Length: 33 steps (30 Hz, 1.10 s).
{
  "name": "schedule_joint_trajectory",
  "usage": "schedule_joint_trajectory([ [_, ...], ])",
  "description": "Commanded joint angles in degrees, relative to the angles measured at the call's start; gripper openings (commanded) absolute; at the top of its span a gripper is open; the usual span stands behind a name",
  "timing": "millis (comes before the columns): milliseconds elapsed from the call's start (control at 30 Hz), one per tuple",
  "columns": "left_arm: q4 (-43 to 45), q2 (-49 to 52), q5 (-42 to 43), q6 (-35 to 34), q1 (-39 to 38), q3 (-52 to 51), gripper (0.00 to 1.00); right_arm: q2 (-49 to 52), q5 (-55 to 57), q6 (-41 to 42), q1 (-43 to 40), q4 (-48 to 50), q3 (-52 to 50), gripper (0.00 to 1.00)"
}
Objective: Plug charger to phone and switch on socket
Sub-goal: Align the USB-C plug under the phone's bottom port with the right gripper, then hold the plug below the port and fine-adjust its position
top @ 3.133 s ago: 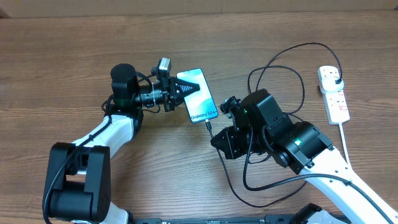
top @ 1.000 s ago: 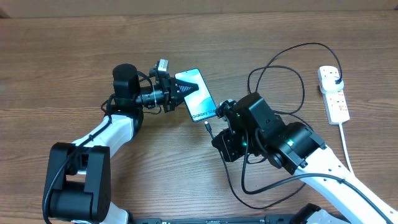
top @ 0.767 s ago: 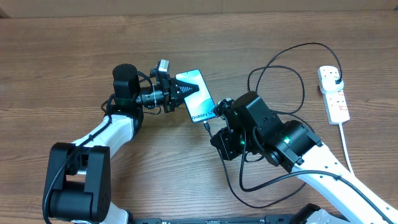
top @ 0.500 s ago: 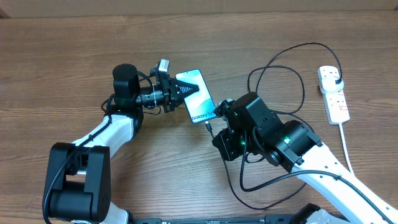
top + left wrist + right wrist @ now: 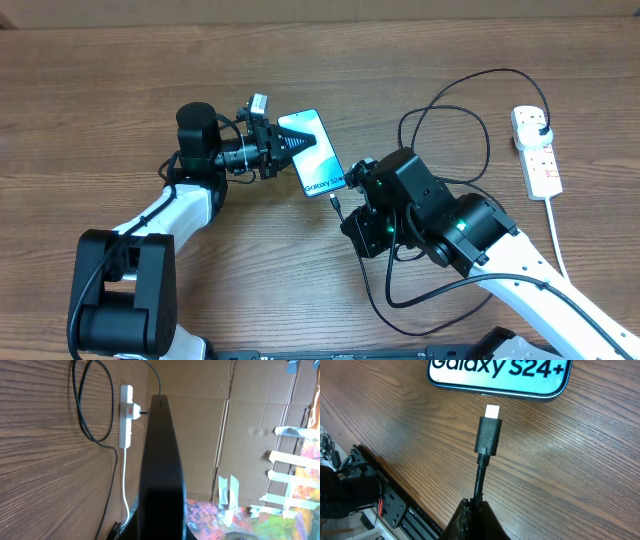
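The phone (image 5: 315, 158) is held above the wooden table with its light blue screen up, reading "Galaxy S24+". My left gripper (image 5: 292, 145) is shut on the phone's upper left end; in the left wrist view the phone (image 5: 162, 470) is a dark edge-on slab. My right gripper (image 5: 352, 215) is shut on the charger cable (image 5: 479, 485) just behind its connector tip (image 5: 490, 430), which points at the phone's bottom edge (image 5: 500, 375) with a small gap. The cable (image 5: 440, 100) loops back to a black plug head (image 5: 541, 128) in the white socket (image 5: 536, 152).
The black cable makes wide loops (image 5: 420, 300) around the right arm. The socket's thick white cord (image 5: 556, 240) runs toward the front right. A cardboard wall (image 5: 240, 425) stands behind the table. A black rail (image 5: 385, 500) lines the table's front edge.
The left gripper and the phone have shifted slightly to the left. The right arm moved left toward the phone earlier and has held still over the last half second.
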Motion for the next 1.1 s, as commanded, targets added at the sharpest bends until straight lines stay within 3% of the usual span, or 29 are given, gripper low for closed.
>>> schedule_joint_trajectory([
  [0,0.4,0.0,1.8,1.5,0.1,1.3,0.04,-0.1,0.6,-0.3,0.3,0.5,-0.1,0.04],
  [1067,0.4,0.0,1.8,-2.4,-0.9,1.3,0.04,-0.1,0.4,-0.3,0.3,1.5,-0.1,0.04],
])
